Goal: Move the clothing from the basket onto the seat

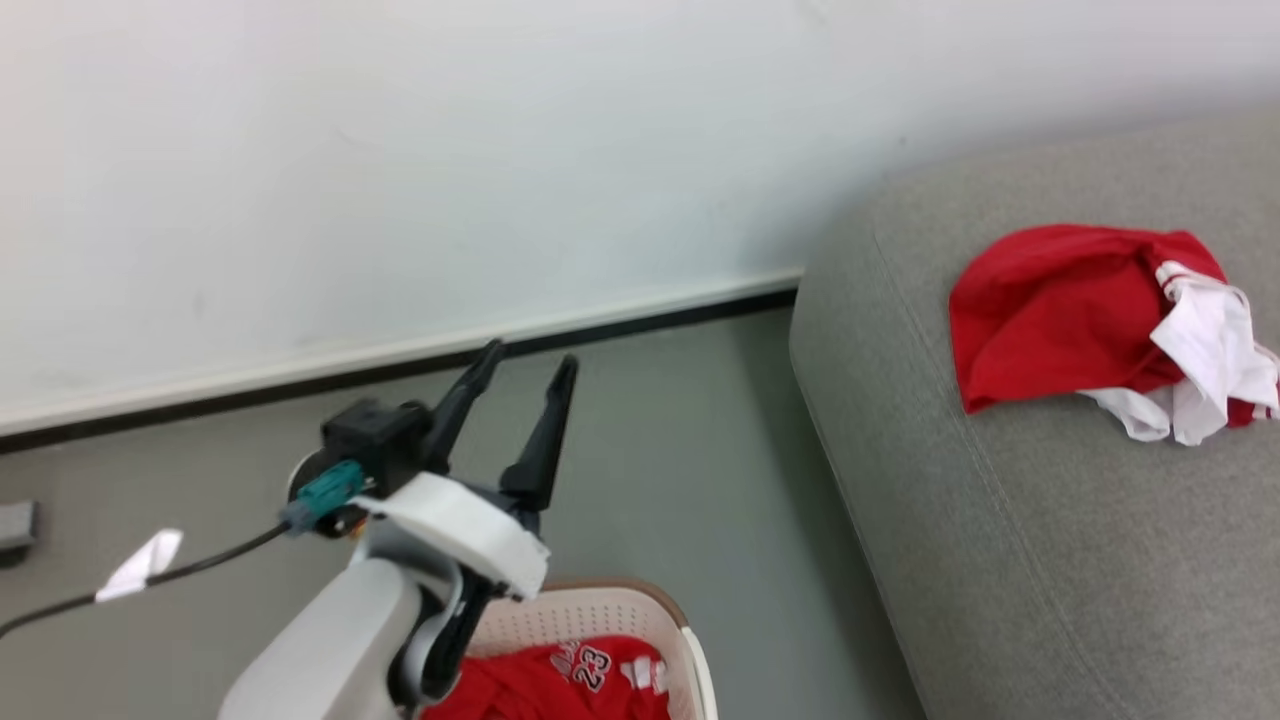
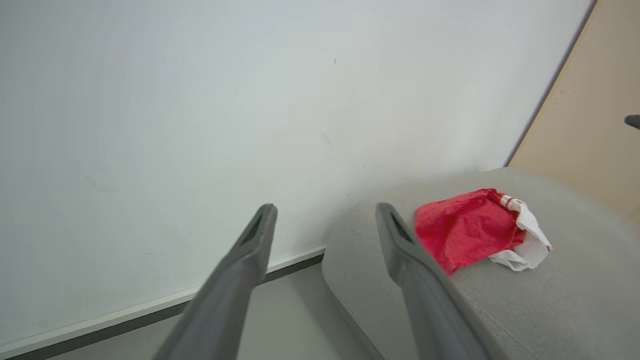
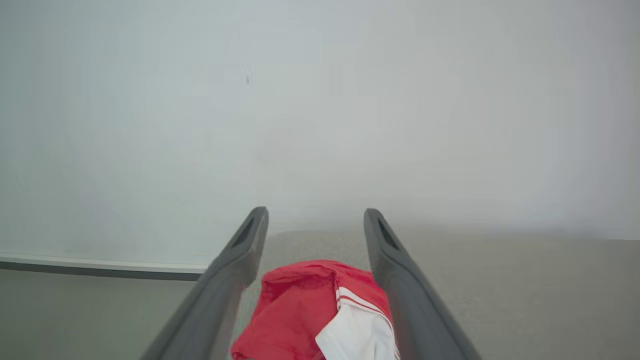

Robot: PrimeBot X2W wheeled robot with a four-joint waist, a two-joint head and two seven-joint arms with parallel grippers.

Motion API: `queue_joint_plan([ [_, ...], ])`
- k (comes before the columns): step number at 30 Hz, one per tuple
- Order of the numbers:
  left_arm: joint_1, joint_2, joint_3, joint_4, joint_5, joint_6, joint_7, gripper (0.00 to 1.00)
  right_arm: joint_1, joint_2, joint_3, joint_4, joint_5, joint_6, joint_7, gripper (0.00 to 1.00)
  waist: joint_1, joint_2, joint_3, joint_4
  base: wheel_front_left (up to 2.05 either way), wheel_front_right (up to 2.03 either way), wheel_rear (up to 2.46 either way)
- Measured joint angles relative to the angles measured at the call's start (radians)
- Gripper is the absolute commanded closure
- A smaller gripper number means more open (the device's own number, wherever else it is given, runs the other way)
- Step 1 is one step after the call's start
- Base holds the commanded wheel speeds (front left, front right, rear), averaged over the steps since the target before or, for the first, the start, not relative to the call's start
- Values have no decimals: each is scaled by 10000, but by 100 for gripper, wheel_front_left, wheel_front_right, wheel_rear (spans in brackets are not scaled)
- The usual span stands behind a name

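A red garment with white trim (image 1: 1050,320) lies crumpled on the light grey seat (image 1: 1050,550), near its rounded corner. More red clothing printed "23" (image 1: 560,685) sits in the cream basket (image 1: 560,612) at the bottom edge. My left gripper (image 1: 531,355) hovers open above the basket with nothing between its fingers; in its wrist view (image 2: 325,207) the garment (image 2: 465,227) rests on the seat (image 2: 550,300) to the right. My right gripper (image 3: 315,211) is open and held level, well back from the garment (image 3: 300,310) on the seat (image 3: 525,290).
A pale wall with a white and black baseboard (image 1: 400,350) runs behind. Grey floor (image 1: 680,480) separates basket and seat. A cable with a white tag (image 1: 140,562) trails from my left arm. A dark object (image 1: 15,525) lies at the left edge. A beige panel (image 2: 590,110) stands beyond the seat.
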Motion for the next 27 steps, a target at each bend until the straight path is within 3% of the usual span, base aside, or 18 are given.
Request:
queue_joint_plan([
  [8, 1387, 359, 1269, -573, 174, 619, -125, 0, 1433, 993, -435, -1007, 63, 0, -963, 0, 0, 0, -897, 534, 0, 0, 0],
  [13, 2265, 568, 2054, -1007, 593, 934, -132, 0, 2325, 1553, -909, -1277, -604, 0, -1254, 0, 2, 0, -1223, 944, 0, 0, 0],
  [21, 3627, 663, 3327, -1519, 1471, 1375, -132, 0, 4267, 3233, -3099, -2136, -2562, 0, -1406, 0, 3, 0, -1551, 1415, 0, 0, 0],
  [27, 4868, 238, 4579, -1877, 2027, 1624, -132, 0, 6056, 4809, -4874, -2702, -4337, 0, -1407, 0, 3, 0, -1655, 1619, 0, 0, 0],
])
